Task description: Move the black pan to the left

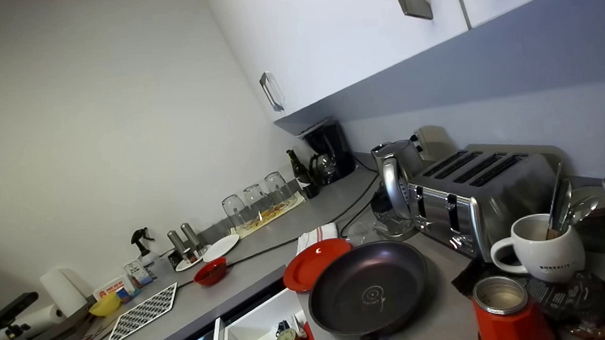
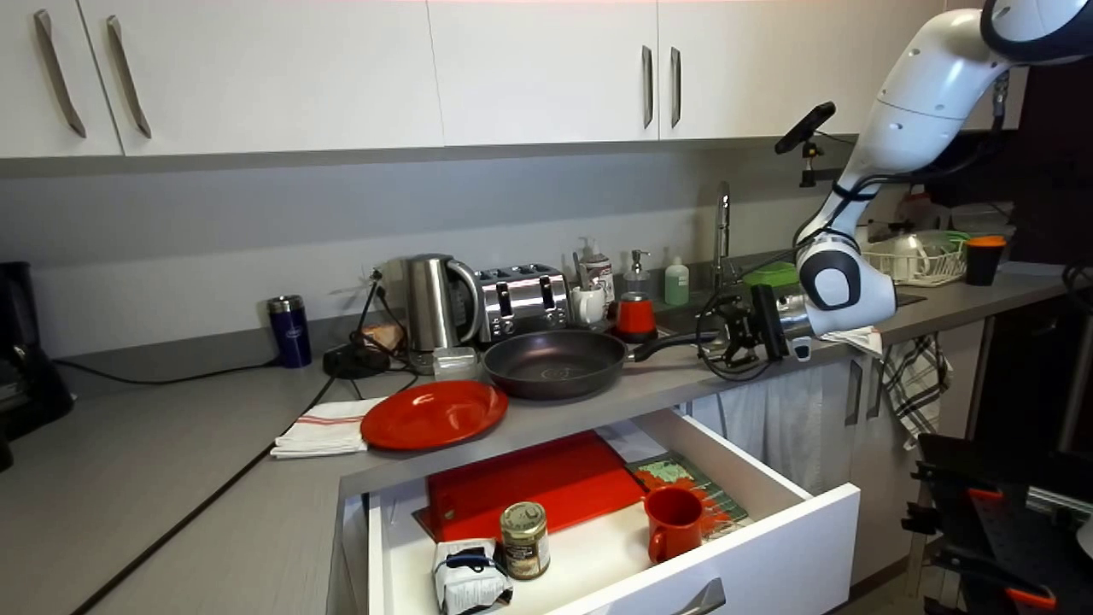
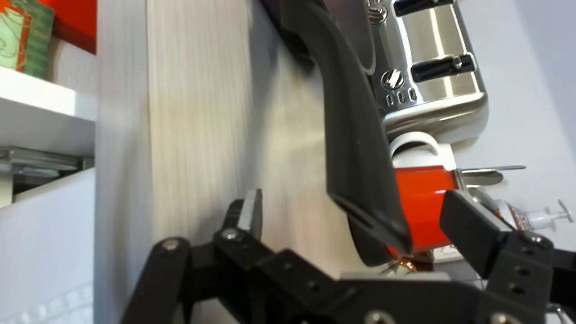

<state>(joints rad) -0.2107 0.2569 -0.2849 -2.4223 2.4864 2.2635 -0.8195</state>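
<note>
HAND: my gripper (image 3: 353, 207) wide; handle (image 3: 355, 130) between my fingers (image 3: 468, 229), gap showing on each side | PAN: black frying pan (image 2: 555, 366) right way up on the grey countertop (image 2: 196, 444); in front of the four-slot toaster (image 1: 485, 195), just beside the red plate (image 2: 434, 414) | AXIS: roughly along the countertop's front edge; handle points at me, round end toward the plate

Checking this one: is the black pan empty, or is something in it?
Empty. In both exterior views the black pan shows its bare dark inside, with only a pale mark on the bottom.
</note>
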